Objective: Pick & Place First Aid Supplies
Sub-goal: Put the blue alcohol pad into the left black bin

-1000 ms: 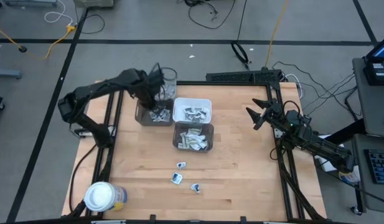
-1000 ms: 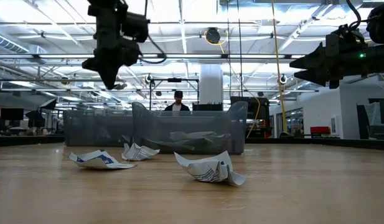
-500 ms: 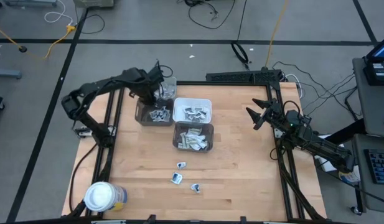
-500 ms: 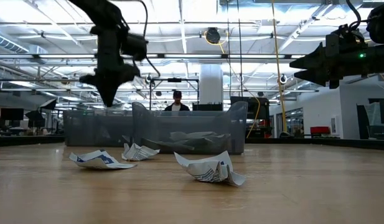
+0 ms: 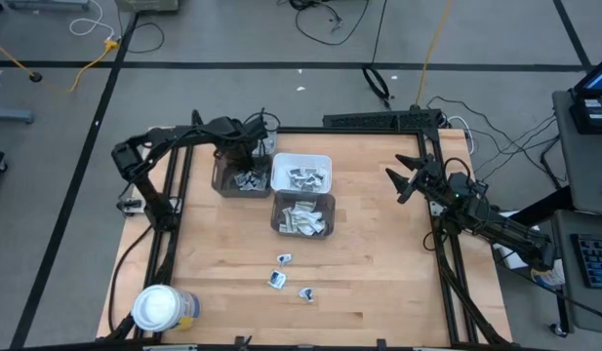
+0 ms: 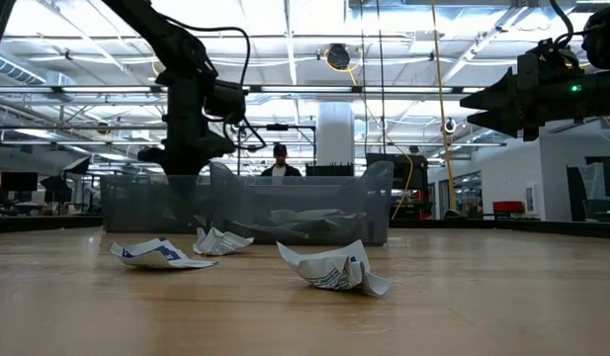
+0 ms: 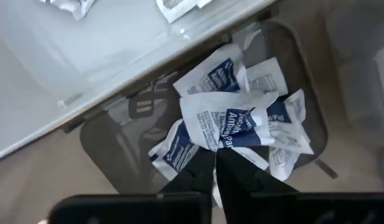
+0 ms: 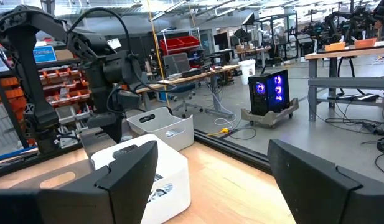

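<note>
My left gripper (image 5: 245,159) points down into the far-left grey bin (image 5: 222,181), shut on nothing, over a white packet with blue print (image 7: 232,118). Several more such packets (image 7: 179,146) lie on that bin's floor. In the low view the bin wall (image 6: 136,203) hides the fingertips. Three loose packets (image 5: 284,258) (image 5: 275,280) (image 5: 306,293) lie flat on the wooden table toward the near edge. My right gripper (image 5: 399,181) hangs open at the table's right side, well above the table, with nothing between its fingers. My left gripper holds nothing between its two fingertips, coming from above and pointing down. The packet beyond the fingertips lies on the other packets in the grey bin. Whether the fingertips touch it, I cannot tell.
A white bin (image 5: 301,162) with packets stands right of the grey one. A second grey bin (image 5: 277,216) with packets sits nearer the front. A white-lidded jar (image 5: 156,307) stands at the near left corner. Bare wood lies right of the bins.
My left gripper has sunk from above the bins down into the far-left grey bin, staying shut with its fingers pointing down; in the low view its tips have dropped behind the bin wall.
</note>
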### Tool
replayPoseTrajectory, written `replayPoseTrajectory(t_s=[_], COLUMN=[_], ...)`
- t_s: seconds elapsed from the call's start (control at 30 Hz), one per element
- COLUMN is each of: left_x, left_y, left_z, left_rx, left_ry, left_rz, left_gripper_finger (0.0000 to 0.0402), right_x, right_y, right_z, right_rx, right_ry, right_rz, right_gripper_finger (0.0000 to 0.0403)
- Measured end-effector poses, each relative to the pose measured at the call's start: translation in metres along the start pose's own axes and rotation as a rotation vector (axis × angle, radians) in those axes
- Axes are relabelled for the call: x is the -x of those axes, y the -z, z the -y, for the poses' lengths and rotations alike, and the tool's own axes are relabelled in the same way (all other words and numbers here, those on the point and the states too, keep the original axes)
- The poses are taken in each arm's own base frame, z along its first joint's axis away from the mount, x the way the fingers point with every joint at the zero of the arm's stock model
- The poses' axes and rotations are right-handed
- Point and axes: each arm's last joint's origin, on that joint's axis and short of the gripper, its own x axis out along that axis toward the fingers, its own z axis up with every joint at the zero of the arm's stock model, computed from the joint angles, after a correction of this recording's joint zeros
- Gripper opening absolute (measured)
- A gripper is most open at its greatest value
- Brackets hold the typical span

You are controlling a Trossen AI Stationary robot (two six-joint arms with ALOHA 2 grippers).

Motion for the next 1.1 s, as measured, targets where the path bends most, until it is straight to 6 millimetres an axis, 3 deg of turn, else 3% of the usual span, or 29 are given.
replayPoseTrajectory(t_s=[0.13,0.37,0.53,0.8,1.1], left_x=[0.0,0.0,0.001,0.036,0.075], left_y=[0.0,0.0,0.0,-0.006,0.006], left_z=[0.001,0.0,-0.001,0.008,0.052], left_rx=[-0.02,-0.015,-0.009,-0.073,-0.263], left_ry=[-0.003,0.001,0.015,0.014,0.057], left_rz=[0.001,-0.005,-0.016,-0.024,0.01], left_gripper_finger=[0.0071,0.0209,0.0271,0.0305,0.0293], right_x=[0.0,0.0,0.0,0.0,0.0], right_y=[0.0,0.0,0.0,0.0,0.0], right_z=[0.0,0.0,0.0,0.0,0.0], right_rx=[0.0,0.0,0.0,0.0,0.0], right_ry=[0.0,0.0,0.0,0.0,0.0], right_rz=[0.0,0.0,0.0,0.0,0.0], right_gripper_finger=[0.0297,0.0297,0.0297,0.0297,0.0297])
